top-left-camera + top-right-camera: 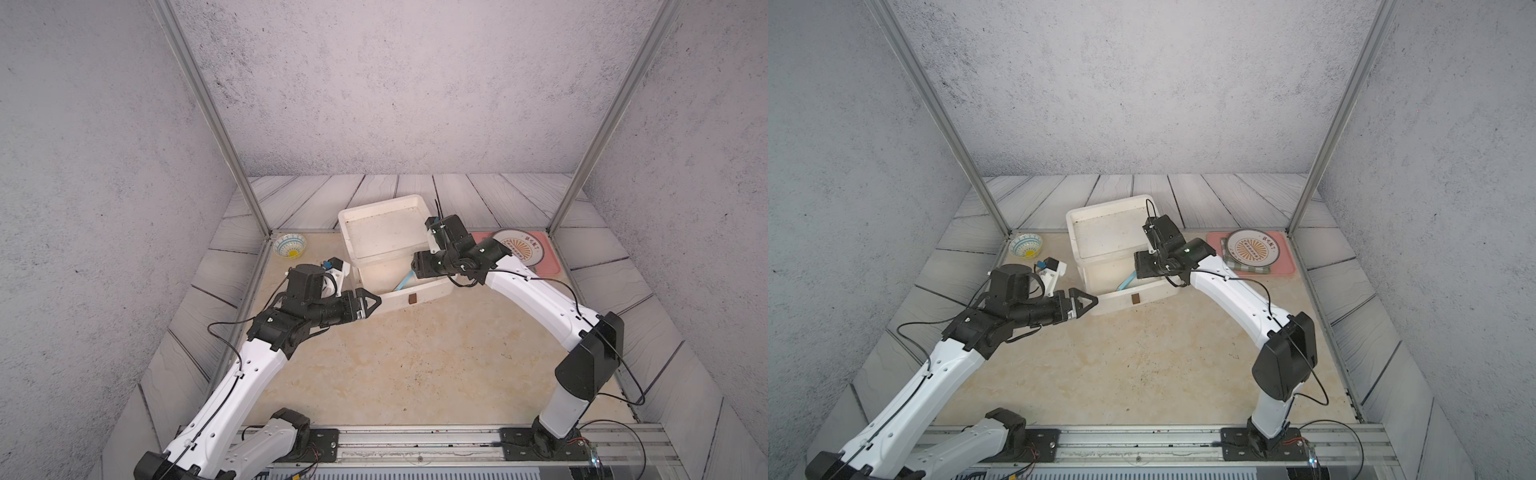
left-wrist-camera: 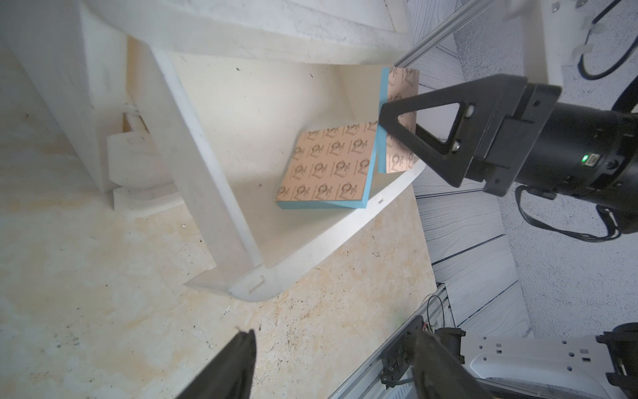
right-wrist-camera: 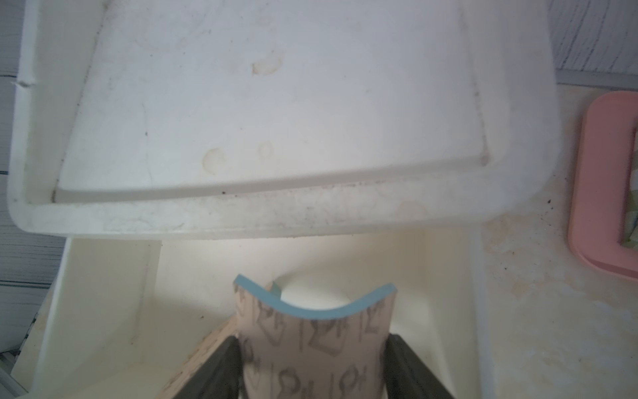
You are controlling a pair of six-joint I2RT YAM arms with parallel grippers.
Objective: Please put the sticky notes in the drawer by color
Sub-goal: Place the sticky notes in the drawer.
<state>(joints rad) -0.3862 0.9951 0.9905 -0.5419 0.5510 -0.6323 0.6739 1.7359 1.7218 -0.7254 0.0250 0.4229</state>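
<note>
The white drawer cabinet (image 1: 382, 205) stands mid-table with its top drawer (image 2: 221, 193) pulled out, its brown tab handle (image 1: 412, 298) facing me. One orange-patterned sticky note pad (image 2: 331, 165) with a light blue edge stands tilted on its edge inside. My right gripper (image 3: 312, 366) hangs over the open drawer, part open around a second orange-patterned pad (image 3: 314, 338), which bends between the fingers and stands on edge. Only the other pad's blue edge shows in both top views. My left gripper (image 2: 335, 349) is open and holds nothing, at the drawer's front left corner (image 1: 370, 301).
A patterned bowl (image 1: 290, 245) sits at the back left. A pink tray (image 1: 548, 266) at the back right carries a round plate (image 1: 519, 249) on a green checked cloth (image 1: 1246, 268). Metal frame posts (image 1: 249, 183) rise at the back corners.
</note>
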